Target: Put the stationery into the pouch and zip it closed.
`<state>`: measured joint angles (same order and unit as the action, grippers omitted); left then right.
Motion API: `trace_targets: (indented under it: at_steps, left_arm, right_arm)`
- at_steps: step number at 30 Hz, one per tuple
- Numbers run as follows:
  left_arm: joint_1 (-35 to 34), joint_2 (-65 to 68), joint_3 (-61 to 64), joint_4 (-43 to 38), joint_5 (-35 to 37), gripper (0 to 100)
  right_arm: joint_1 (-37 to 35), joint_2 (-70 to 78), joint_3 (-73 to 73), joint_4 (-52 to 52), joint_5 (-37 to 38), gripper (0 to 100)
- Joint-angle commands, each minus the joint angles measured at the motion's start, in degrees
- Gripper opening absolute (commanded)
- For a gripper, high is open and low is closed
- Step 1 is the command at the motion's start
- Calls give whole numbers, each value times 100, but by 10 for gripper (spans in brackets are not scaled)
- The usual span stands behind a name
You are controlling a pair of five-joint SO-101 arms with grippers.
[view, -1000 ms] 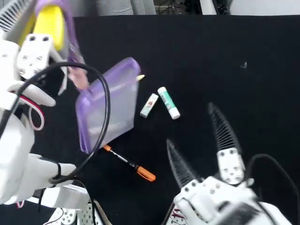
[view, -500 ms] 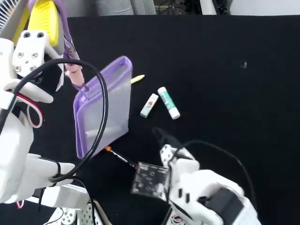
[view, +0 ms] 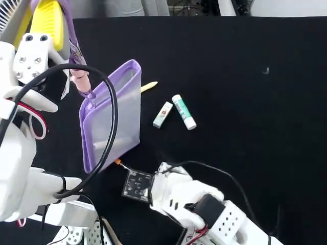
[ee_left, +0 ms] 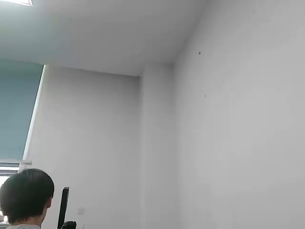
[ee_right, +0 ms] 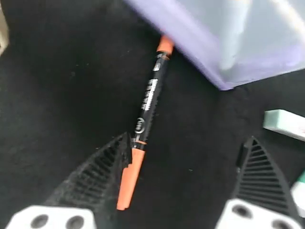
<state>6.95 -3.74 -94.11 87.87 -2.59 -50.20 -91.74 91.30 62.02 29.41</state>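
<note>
Left gripper (view: 80, 82) pinched translucent purple pouch (view: 110, 120); right gripper (ee_right: 188, 138), spread wide, empty, sat off-centre over orange-capped black marker (ee_right: 147, 107), risking knock-away on closing.

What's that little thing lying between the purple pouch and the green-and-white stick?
A small white and green block, perhaps an eraser, lies on the black table between the pouch and the stick, apart from both. The high view shows this.

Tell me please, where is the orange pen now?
Right wrist view: the orange pen lies on the table, beside one finger of the right gripper, reaching the pouch edge.
</note>
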Motion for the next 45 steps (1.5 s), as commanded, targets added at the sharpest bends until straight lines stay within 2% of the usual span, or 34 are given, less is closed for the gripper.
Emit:
trace_targets:
  at_steps: [1, 5, 10, 18, 22, 26, 34, 37, 42, 45]
  left_arm:
    - [-57, -9, -110, -149, 9, 29]
    - [-57, -9, -110, -185, 9, 29]
    - [-57, -9, -110, -185, 9, 29]
    - [-57, -9, -110, -185, 44, 29]
    - [-57, -18, -110, -185, 53, 29]
    - [-57, -18, -110, -185, 53, 29]
    - [-57, -18, -110, -176, 18, 29]
    - [-57, -18, -110, -158, 9, 29]
    - [-57, -53, -110, -158, 9, 29]
    - [-57, -62, -110, -158, 9, 29]
  right_arm:
    - [-105, -22, 154, -369, -62, 346]
    - [-97, -13, 303, -563, -149, 339]
    - [-97, -13, 224, -580, -440, 265]
    - [-88, 338, -189, -352, -475, 265]
    - [-97, 1464, -884, -484, -536, 265]
    - [-97, 3196, -1736, -818, -536, 265]
    - [-123, 6466, -2475, -2277, -536, 263]
    - [-97, 7108, -3134, -1855, -607, 262]
    - [97, 8022, -3873, -1618, -1160, 259]
    - [185, 8321, -4154, -1459, -1266, 181]
